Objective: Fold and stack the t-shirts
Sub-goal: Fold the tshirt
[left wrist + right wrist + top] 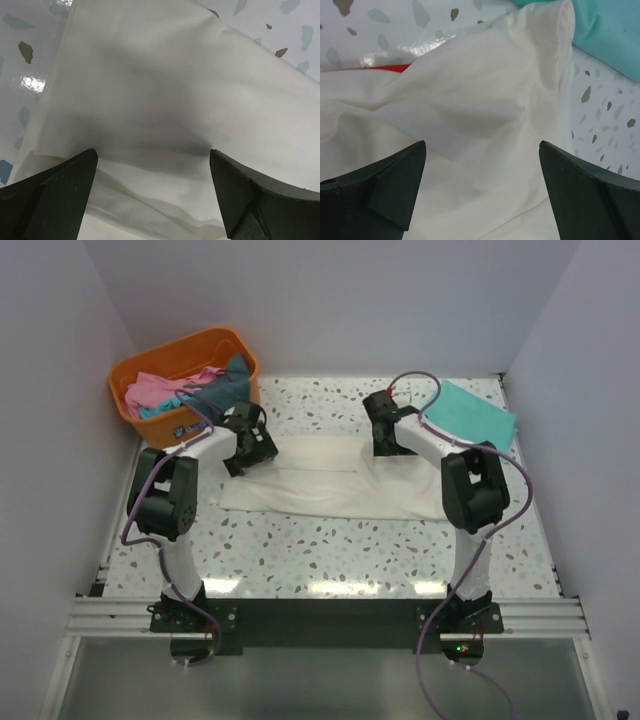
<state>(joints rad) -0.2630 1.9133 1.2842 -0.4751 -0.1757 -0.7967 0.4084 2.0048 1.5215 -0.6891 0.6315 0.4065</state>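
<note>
Black left fingers (50, 200) fill the bottom corners of the left wrist view, spread wide and released, with nothing between them but the cream-white t-shirt (165, 85) lying underneath; whether their tips touch the cloth I cannot tell. Right fingers (590, 200) stand the same way in the right wrist view, parted and released above a rumpled, raised fold of the same shirt; a thin strip of the red print (375, 68) shows at that fold's left edge, and the teal-green t-shirt (610, 35) lies just beyond its right end.

From above, the left arm (165, 500) rises from its base at the near edge of the counter (330, 550), bends at a raised elbow, and reaches toward the far edge and inward; its wrist tips down over the left end of the cream-white shirt. The right arm (472, 490) mirrors it, elbow up, forearm angled inward, wrist pitched down over the shirt's right end by its far edge.

That shirt lies across the middle of the counter as a long band running left to right, its far part doubled over; the teal-green one lies flat near the far right corner, close to the right arm's forearm. An orange basket (185, 345) sits at the far left corner, holding a pink t-shirt (150, 390) and some blue-green cloth (232, 370).
</note>
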